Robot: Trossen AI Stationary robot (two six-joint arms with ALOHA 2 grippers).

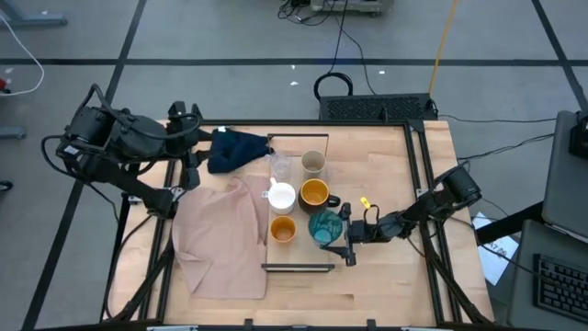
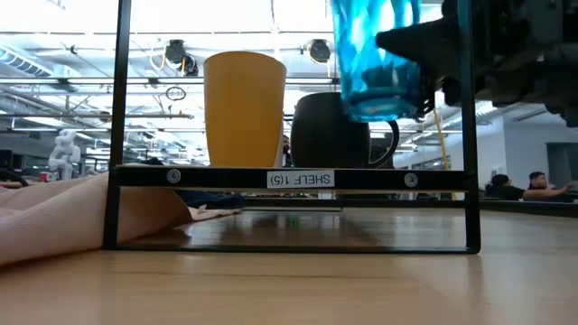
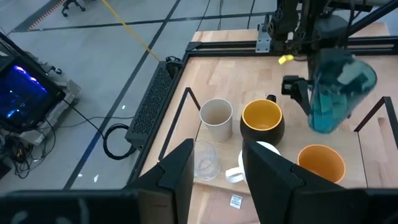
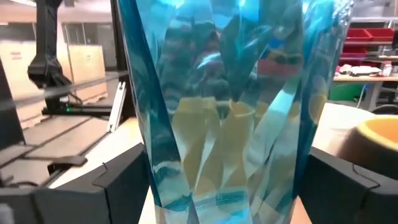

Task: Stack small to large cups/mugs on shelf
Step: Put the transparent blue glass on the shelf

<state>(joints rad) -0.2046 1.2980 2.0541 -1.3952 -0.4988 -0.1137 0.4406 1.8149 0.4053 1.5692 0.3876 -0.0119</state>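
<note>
The right gripper (image 1: pixel 342 241) is clamped around the teal ribbed tumbler (image 1: pixel 324 227), holding it empty and lifted clear above the shelf (image 1: pixel 299 267), beside the small orange cup (image 1: pixel 282 229). On the shelf stand the dark-handled orange mug (image 1: pixel 315 193), white mug (image 1: pixel 280 196), beige-grey cup (image 1: pixel 313 163) and clear glass (image 1: pixel 280 168), all empty. The left gripper (image 1: pixel 188 147) hangs open over the surface (image 1: pixel 386 147), near a dark blue cloth (image 1: pixel 234 147).

Glass, glaze, cloth and wood

Translucent glossy faceted teal tumbler (image 4: pixel 230 99); glossy glazed orange mug (image 3: pixel 262 121); clear glass (image 3: pixel 206 159); soft matt beige cloth (image 1: pixel 220 239); smooth light-wood shelf (image 1: pixel 299 250), thin black metal frame.
</note>
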